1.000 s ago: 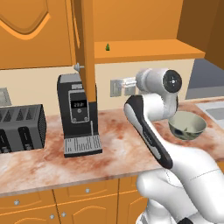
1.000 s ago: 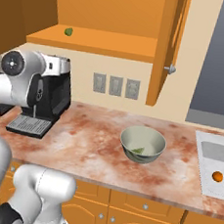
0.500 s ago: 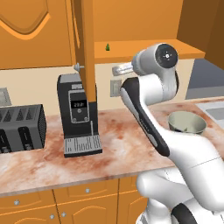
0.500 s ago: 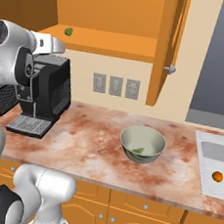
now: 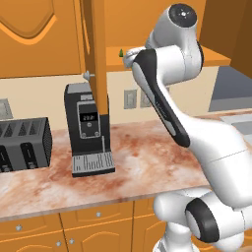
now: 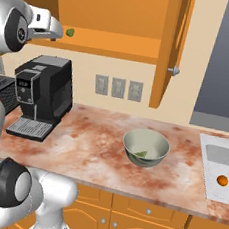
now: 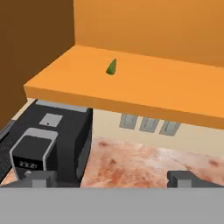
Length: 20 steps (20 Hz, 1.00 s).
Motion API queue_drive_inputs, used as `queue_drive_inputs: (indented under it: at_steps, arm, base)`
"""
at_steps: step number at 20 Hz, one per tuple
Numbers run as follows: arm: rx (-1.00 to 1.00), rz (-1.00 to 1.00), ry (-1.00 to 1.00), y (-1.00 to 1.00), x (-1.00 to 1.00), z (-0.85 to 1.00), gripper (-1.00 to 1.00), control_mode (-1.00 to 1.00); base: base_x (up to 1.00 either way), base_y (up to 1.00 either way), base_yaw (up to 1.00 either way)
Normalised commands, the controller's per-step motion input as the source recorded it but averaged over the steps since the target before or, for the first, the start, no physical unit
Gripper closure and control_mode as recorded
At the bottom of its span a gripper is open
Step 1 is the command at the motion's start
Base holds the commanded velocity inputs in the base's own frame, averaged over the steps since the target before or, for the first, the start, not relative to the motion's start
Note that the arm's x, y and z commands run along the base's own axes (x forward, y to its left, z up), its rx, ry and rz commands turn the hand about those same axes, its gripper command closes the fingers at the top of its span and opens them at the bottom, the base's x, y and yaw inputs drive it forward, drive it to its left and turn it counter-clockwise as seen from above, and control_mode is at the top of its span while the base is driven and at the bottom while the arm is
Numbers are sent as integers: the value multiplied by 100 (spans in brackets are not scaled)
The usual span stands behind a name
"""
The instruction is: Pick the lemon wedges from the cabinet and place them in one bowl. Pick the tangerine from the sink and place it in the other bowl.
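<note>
Gripper [image 7: 111,178]: jaws spread wide, nothing between them. In the hand view the two finger tips [image 7: 43,178] sit far apart at the bottom edge, aimed toward the open cabinet shelf. In the right base view the hand is raised at upper left, level with the shelf front and just short of it.

Counter [image 6: 93,144]: mottled pink-brown stone top over orange drawer fronts. Black coffee machine [image 6: 40,95] stands at the left end against the wall. A dark toaster [image 5: 22,143] sits beside it, further left in the left base view.

Bowl [image 6: 145,147]: pale grey-green, upright on the counter right of centre, well apart from the coffee machine. One small green lemon wedge [image 6: 140,153] lies on its inner floor.

Sink [image 6: 221,166]: light grey basin at the right edge of the right base view. Tangerine [image 6: 222,180] rests on the basin floor, near the front; a small grey item beside it is cut by the frame edge, cannot identify.

Wall behind the counter: three pale outlet plates [image 6: 118,88] in a row, between the coffee machine and the hanging door.

Cabinet [image 6: 122,17]: orange-brown wall unit, its narrow door [image 6: 172,47] swung open, silver knob [image 6: 175,70] on its lower edge. Second lemon wedge [image 7: 112,67] stands on the shelf floor, point up, well back from the front lip and apart from the side wall. In the right base view it appears just right of the hand.
</note>
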Motion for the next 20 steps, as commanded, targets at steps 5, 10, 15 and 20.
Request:
queue_drive_inputs:
  at_steps: [5, 10, 15, 20]
  arm:
    - [17, -16, -7, -9, 25, -27, -100, -100]
    - [17, -11, -12, -3, 23, -12, -100, -100]
    - [-2, 4, -14, 0, 27, -2, -100, -100]
    - [-9, 8, -4, 7, 25, 1, -100, -100]
  base:
    - [0, 0, 0]
    - [0, 0, 0]
    - [0, 0, 0]
    - [0, 0, 0]
